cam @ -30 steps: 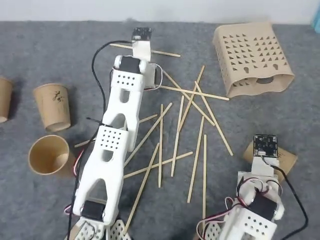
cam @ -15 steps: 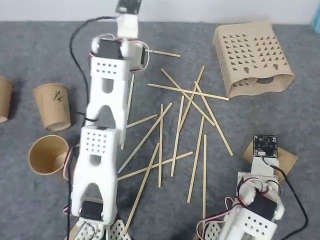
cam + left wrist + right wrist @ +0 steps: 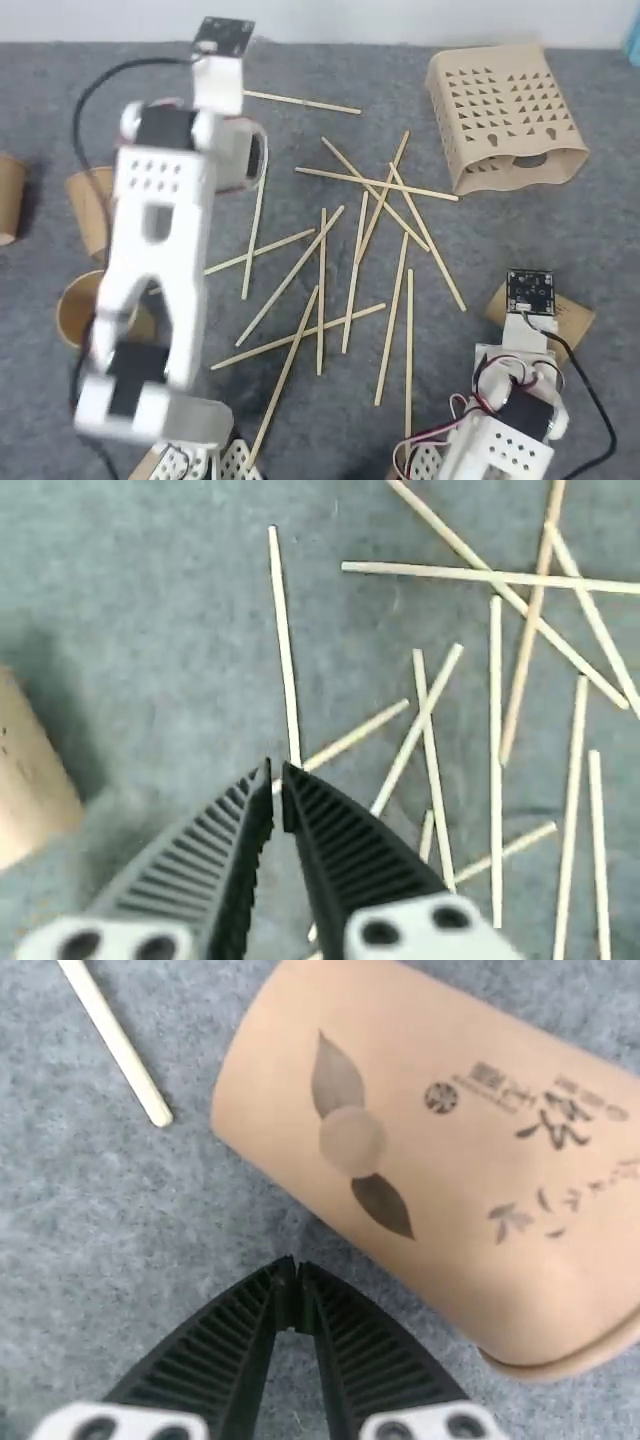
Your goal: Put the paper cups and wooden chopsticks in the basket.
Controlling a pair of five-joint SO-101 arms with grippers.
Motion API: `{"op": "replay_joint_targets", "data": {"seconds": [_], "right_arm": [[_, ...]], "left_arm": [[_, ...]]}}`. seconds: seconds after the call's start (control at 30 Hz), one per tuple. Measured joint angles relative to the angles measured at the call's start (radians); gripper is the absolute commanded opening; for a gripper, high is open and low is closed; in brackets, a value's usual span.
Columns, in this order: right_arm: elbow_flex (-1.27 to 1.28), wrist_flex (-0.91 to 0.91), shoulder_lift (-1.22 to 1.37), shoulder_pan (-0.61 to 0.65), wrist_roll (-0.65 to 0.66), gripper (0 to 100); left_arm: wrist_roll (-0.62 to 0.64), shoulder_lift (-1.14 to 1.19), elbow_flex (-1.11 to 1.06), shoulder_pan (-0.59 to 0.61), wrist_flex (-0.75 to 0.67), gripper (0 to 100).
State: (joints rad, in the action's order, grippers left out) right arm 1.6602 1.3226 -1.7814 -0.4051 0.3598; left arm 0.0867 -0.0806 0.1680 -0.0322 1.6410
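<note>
The wooden chopsticks (image 3: 321, 300) lie loose and crossed at the middle of the tabletop (image 3: 560, 230), paper cups (image 3: 85, 210) stand at 9 o'clock, and the basket (image 3: 505, 115) sits tipped at 1 o'clock, so nothing looks loaded yet. The left end effector (image 3: 277, 772) hangs over a single chopstick (image 3: 285, 650) near 10 o'clock, jaws pinched almost together and empty, likely lining up a pick. At 5 o'clock the right end effector (image 3: 297, 1272) is closed on nothing, its tips just beside a toppled cup (image 3: 450, 1160).
</note>
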Motion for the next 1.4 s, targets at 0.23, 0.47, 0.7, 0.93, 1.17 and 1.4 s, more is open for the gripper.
{"op": "replay_joint_targets", "data": {"seconds": [0.23,0.47,0.7,0.93,1.17,1.4], "right_arm": [[0.0,0.0,-0.002,0.0,0.0,0.8],[0.0,0.0,-0.002,0.0,0.0,0.9],[0.0,0.0,-0.003,0.0,0.0,0.8],[0.0,0.0,-0.003,0.0,0.0,0.8],[0.0,0.0,-0.003,0.0,0.0,0.8],[0.0,0.0,-0.003,0.0,0.0,0.8]], "left_arm": [[0.0,-0.308,-0.471,0.071,-0.189,1],[-0.048,-0.394,-0.904,0.166,-0.433,2],[-0.107,-0.396,-0.97,0.164,-0.456,7],[-0.109,-0.396,-0.957,0.089,-0.516,21],[-0.117,-0.275,-0.749,0.034,-0.577,16],[-0.114,0.121,-0.411,0.032,-0.577,16]]}}
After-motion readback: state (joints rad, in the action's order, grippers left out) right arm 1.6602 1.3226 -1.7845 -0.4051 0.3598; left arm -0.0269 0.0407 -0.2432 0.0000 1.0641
